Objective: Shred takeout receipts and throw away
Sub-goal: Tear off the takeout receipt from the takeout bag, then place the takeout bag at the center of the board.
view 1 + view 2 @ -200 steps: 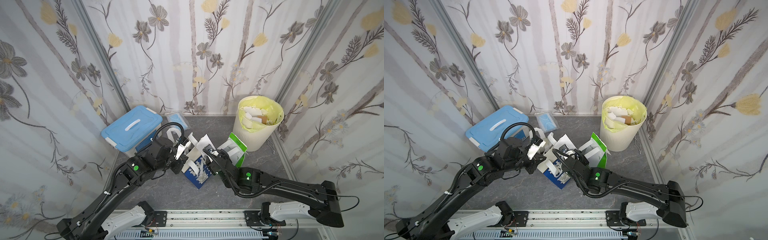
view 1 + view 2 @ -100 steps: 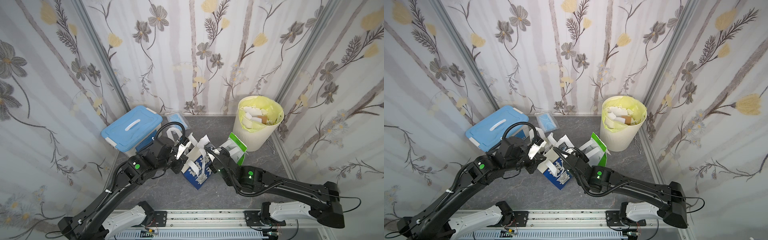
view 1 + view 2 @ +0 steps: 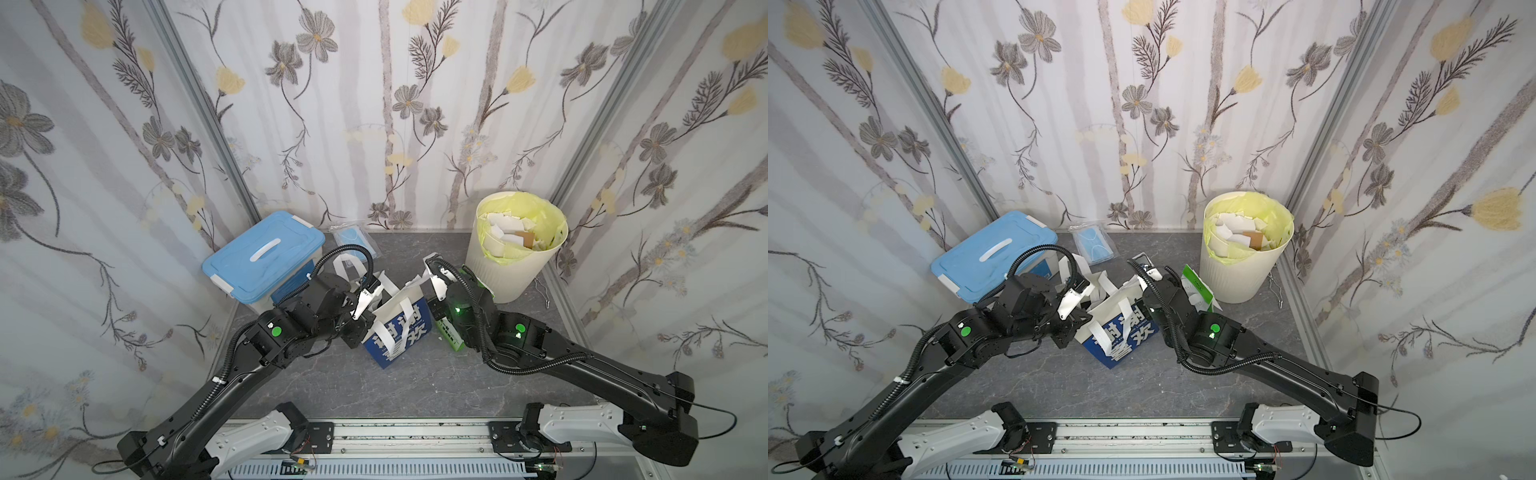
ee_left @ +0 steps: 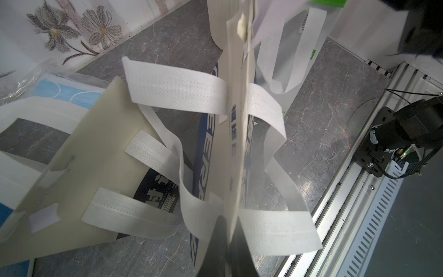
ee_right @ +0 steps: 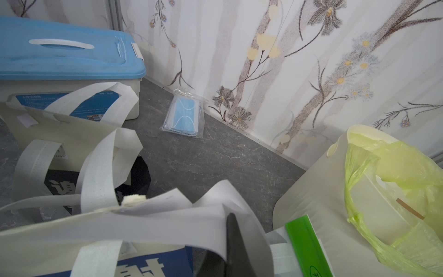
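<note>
Both my grippers are clamped: left gripper (image 4: 227, 224) on the rim of the dark blue bag (image 3: 401, 337), right gripper (image 5: 231, 230) on the white receipt (image 5: 182, 212). That receipt lies along the bag's mouth, near the bin (image 5: 311, 191).

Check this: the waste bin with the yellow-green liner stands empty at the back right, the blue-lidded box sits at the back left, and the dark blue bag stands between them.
The waste bin is not empty: both top views show white paper scraps and a brown piece inside it. The rest holds: bin back right, blue-lidded box back left, dark blue bag between them.
</note>
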